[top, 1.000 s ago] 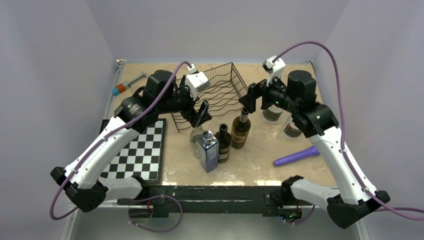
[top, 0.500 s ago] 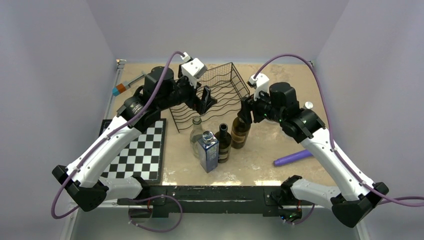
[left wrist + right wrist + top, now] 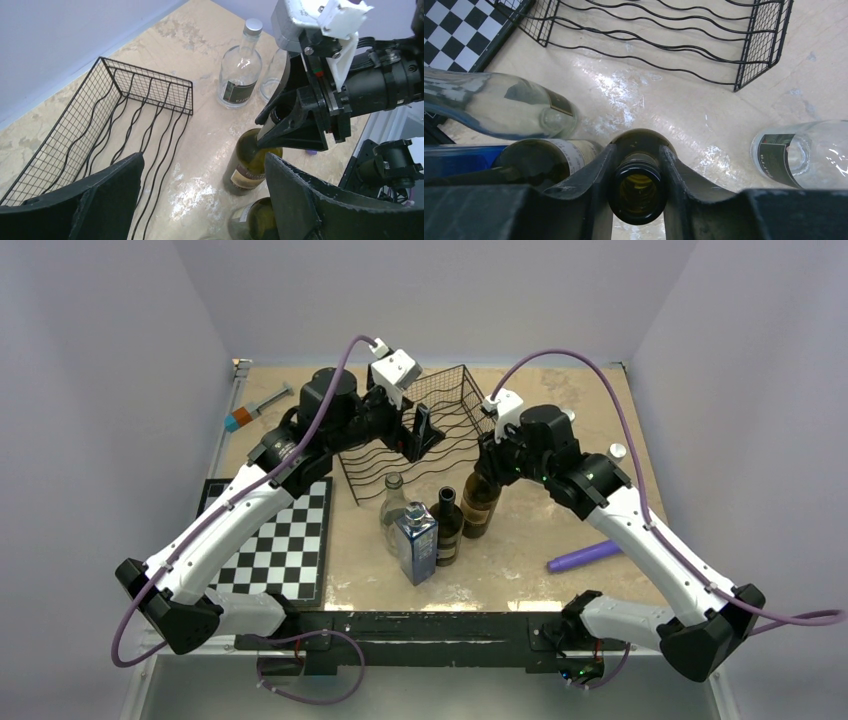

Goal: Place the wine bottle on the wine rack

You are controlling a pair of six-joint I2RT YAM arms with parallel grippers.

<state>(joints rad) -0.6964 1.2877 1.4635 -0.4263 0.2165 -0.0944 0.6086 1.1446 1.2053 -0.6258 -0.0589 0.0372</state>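
Overhead, the wine bottle (image 3: pixel 481 508) stands upright on the bench (image 3: pixel 520 565), long axis vertical and mouth up, at about five o'clock from the wine rack (image 3: pixel 455 392). The right gripper (image 3: pixel 487 465) has its jaws clamped on the bottle's neck. The left gripper (image 3: pixel 422 430) hovers over the rack, jaws wide. From the left wrist, the rack lies at ten o'clock and the pinched bottle at four. From the right wrist, the open mouth faces the lens between the closed jaws, with the rack at twelve.
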